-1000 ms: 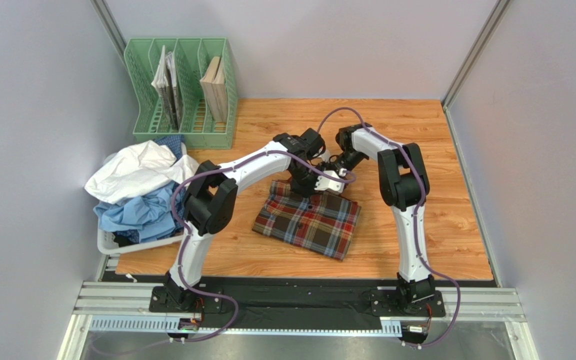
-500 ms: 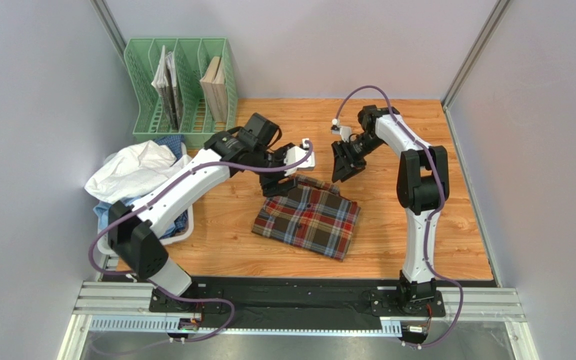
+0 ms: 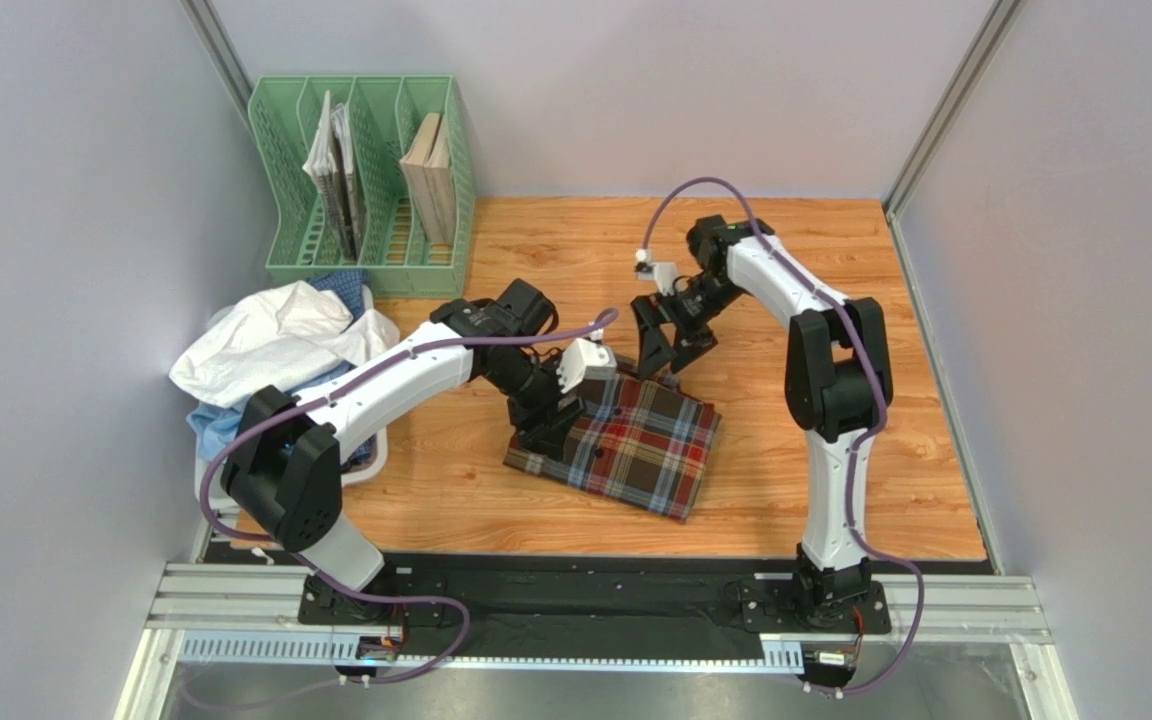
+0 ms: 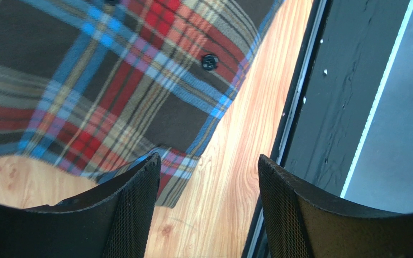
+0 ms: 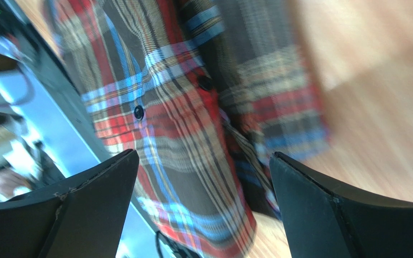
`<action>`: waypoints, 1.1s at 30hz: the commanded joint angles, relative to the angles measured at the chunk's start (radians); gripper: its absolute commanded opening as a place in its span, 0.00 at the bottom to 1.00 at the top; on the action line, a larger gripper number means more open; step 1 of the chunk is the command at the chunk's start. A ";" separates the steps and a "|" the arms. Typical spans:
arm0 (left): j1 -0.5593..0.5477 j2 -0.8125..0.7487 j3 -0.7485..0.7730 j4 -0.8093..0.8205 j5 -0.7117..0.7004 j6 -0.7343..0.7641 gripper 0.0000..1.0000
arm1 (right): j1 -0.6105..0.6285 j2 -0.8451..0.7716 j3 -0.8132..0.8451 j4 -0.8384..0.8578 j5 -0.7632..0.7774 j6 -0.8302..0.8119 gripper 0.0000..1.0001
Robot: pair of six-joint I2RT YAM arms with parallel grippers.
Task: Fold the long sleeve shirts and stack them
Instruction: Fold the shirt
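A folded tartan long sleeve shirt point(image 3: 630, 447) in red, brown, blue and yellow lies in the middle of the wooden table point(image 3: 853, 450). My left gripper point(image 3: 543, 411) hangs over the shirt's left edge. Its jaws are open and empty point(image 4: 208, 166), with bare wood between them and the tartan shirt point(image 4: 101, 86) just past the left finger. My right gripper point(image 3: 656, 342) hovers over the shirt's far edge, wide open point(image 5: 203, 161), and the buttoned tartan shirt point(image 5: 181, 123) shows through the gap. A white shirt point(image 3: 274, 338) and a light blue shirt point(image 3: 259, 428) are heaped at the left.
The heap sits in a white basket point(image 3: 259, 492) at the table's left edge. A green file rack point(image 3: 364, 188) with papers stands at the back left. Grey walls close in both sides. A black rail point(image 3: 582, 578) runs along the near edge.
Both grippers let go of the tartan shirt's far edge and opened. The left one swung out left, then came back over the shirt's left edge. The right one lifted and stayed near the far edge.
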 commanded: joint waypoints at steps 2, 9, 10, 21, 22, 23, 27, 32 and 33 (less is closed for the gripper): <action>0.089 -0.062 0.017 0.027 0.099 -0.041 0.72 | 0.076 0.020 -0.061 0.104 0.148 -0.080 1.00; 0.100 -0.095 -0.011 0.018 0.088 -0.014 0.73 | 0.113 0.128 -0.010 0.167 0.194 -0.163 1.00; 0.100 -0.098 -0.015 0.017 0.088 -0.012 0.73 | 0.119 0.135 -0.002 0.170 0.176 -0.171 1.00; 0.160 -0.089 0.006 0.006 0.178 -0.018 0.73 | 0.118 0.207 0.200 0.022 0.018 -0.232 1.00; 0.162 -0.094 0.003 -0.005 0.177 -0.006 0.73 | 0.113 0.204 0.228 -0.022 0.030 -0.243 1.00; 0.163 -0.107 -0.005 -0.008 0.177 0.001 0.73 | 0.111 0.195 0.246 -0.036 0.039 -0.252 1.00; 0.163 -0.124 -0.035 0.004 0.162 0.006 0.73 | 0.107 0.118 0.254 -0.012 0.076 -0.264 1.00; 0.163 -0.132 -0.085 0.165 0.108 -0.101 0.72 | 0.108 0.139 0.246 -0.009 0.110 -0.232 0.96; 0.165 -0.129 -0.080 0.179 0.070 -0.104 0.71 | 0.108 0.145 0.239 -0.018 0.111 -0.234 0.93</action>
